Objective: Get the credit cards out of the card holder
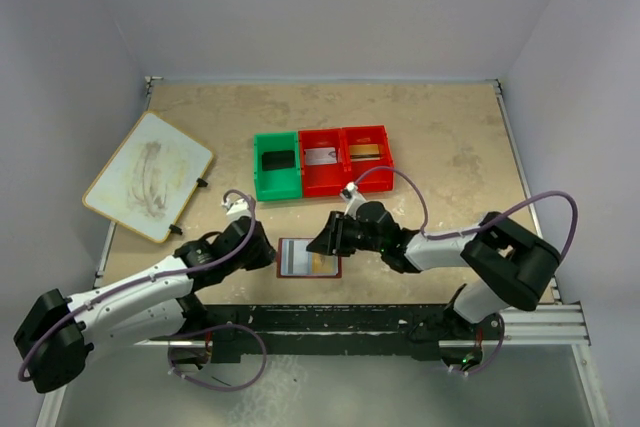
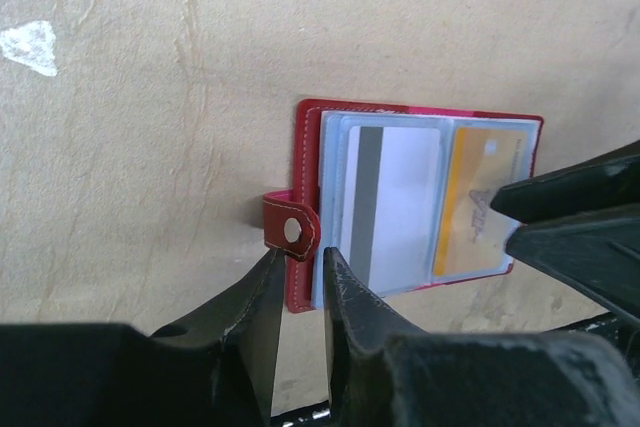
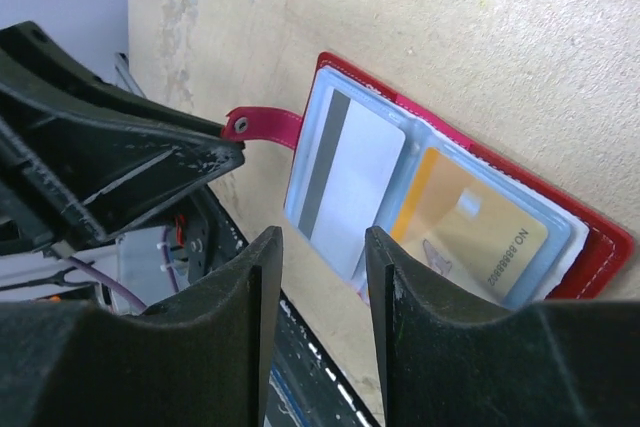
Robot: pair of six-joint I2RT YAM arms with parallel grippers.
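The maroon card holder point(image 1: 300, 263) lies open and flat near the table's front edge. Its clear sleeves hold a silver-grey card with a dark stripe point(image 2: 395, 197) and a gold card point(image 2: 480, 207). My left gripper point(image 2: 298, 259) has a narrow gap between its tips. The tips rest at the holder's left edge point(image 2: 308, 157), just below the red tab point(image 2: 290, 231), and grip nothing. My right gripper point(image 3: 322, 242) is open and hovers over the holder's point(image 3: 604, 239) near edge, by the grey card point(image 3: 345, 177) and the gold card point(image 3: 470, 232).
A green-and-red bin tray point(image 1: 322, 190) stands behind the holder. It holds a black card point(image 1: 275, 160), a silver card point(image 1: 320, 157) and a gold-brown card point(image 1: 365, 152). A white board point(image 1: 148, 175) lies at the back left. The table's front rail is just below the holder.
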